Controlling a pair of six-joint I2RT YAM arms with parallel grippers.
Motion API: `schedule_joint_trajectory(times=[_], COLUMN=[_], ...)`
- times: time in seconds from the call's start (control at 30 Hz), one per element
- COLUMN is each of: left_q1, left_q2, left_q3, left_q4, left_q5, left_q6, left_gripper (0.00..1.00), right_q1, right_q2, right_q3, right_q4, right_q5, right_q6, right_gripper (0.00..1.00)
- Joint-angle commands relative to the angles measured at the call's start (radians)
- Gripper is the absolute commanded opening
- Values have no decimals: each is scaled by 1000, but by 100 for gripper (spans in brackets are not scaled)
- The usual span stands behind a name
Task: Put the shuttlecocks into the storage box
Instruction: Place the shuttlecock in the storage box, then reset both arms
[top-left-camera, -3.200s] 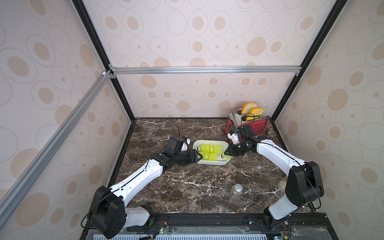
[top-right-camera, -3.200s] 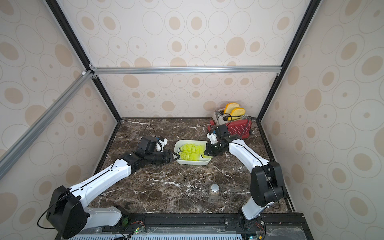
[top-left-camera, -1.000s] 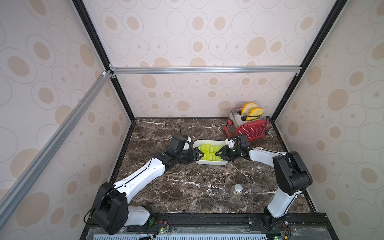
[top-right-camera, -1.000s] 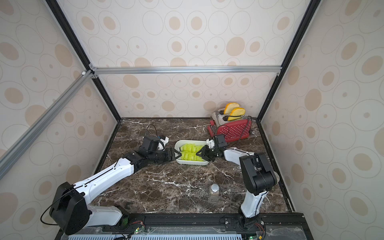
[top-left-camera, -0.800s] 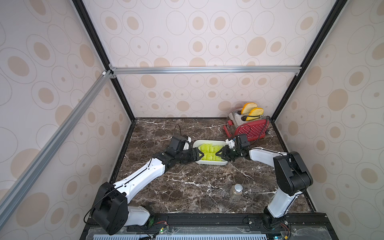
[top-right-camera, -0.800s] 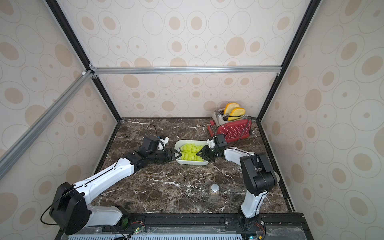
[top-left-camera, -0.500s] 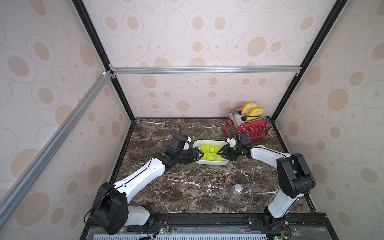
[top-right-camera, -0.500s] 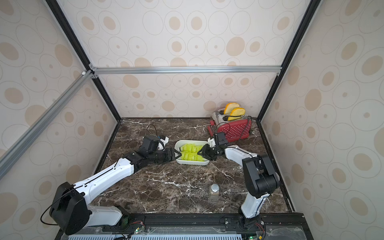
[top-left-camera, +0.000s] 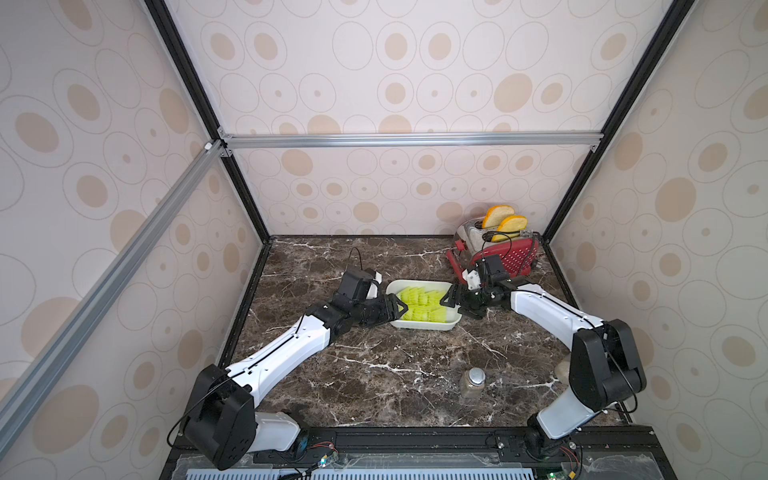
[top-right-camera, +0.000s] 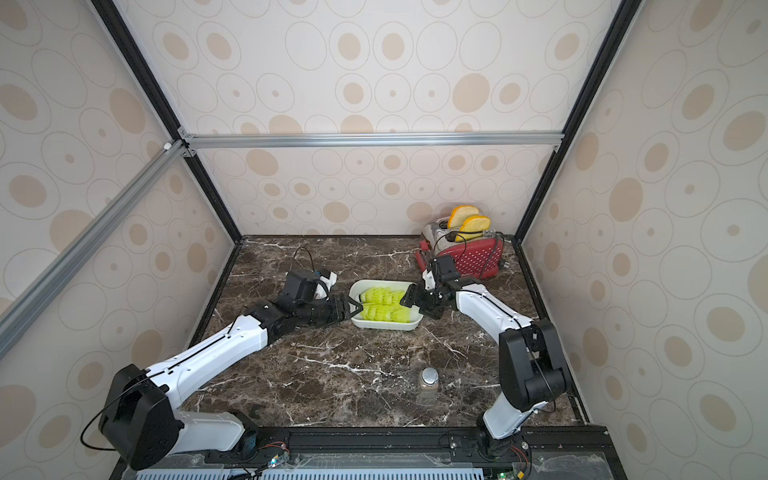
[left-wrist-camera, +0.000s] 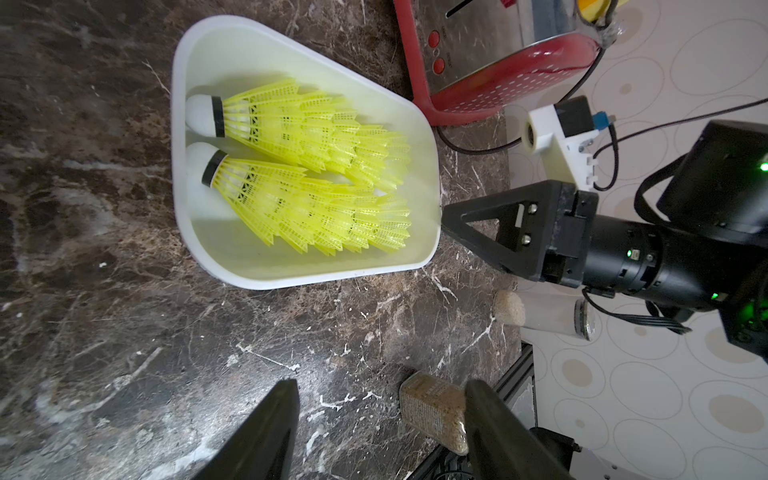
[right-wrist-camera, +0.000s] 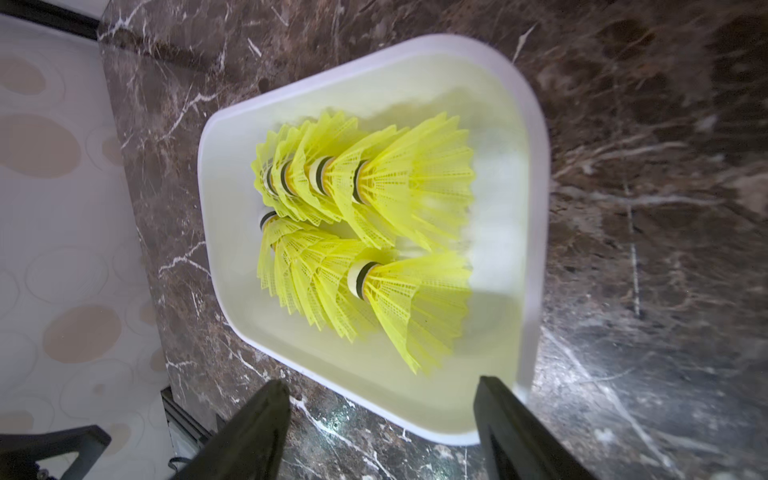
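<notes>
I am working in a lab booth staged as a kitchen: dotted wallpaper panels (top-left-camera: 374, 83) on metal rails (top-left-camera: 407, 139) are enclosing my marble-look table (top-left-camera: 374, 374), with a toaster (top-left-camera: 511, 257) sitting at two o'clock.

Your top views: high above the robot's base, both looking down and forward over the whole dark marble tabletop (top-left-camera: 374, 374). Your wrist views: close, low, aimed from opposite ends at the shallow white plastic storage box (left-wrist-camera: 179, 124), which all four share.
</notes>
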Motion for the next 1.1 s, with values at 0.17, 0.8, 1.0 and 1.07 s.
schedule_joint_trajectory(times=[0.17, 0.8, 1.0, 1.07], left_q1=[-7, 3, 65, 134], left_q2=[-59, -59, -161, -236], left_q3=[123, 393, 174, 53], left_q4=[-112, -609, -336, -178], left_q5=[-92, -923, -1107, -1088], left_q6=[77, 182, 418, 439], left_gripper=[70, 99, 99, 99], right_q1=[-5, -8, -65, -91], right_q2=[-99, -313, -451, -505], right_q3=[148, 174, -116, -222], right_q4=[-191, -305, 33, 167], right_q5=[167, 775, 805, 807], right_q6=[-133, -314, -482, -528], right_gripper=[100, 100, 100, 100])
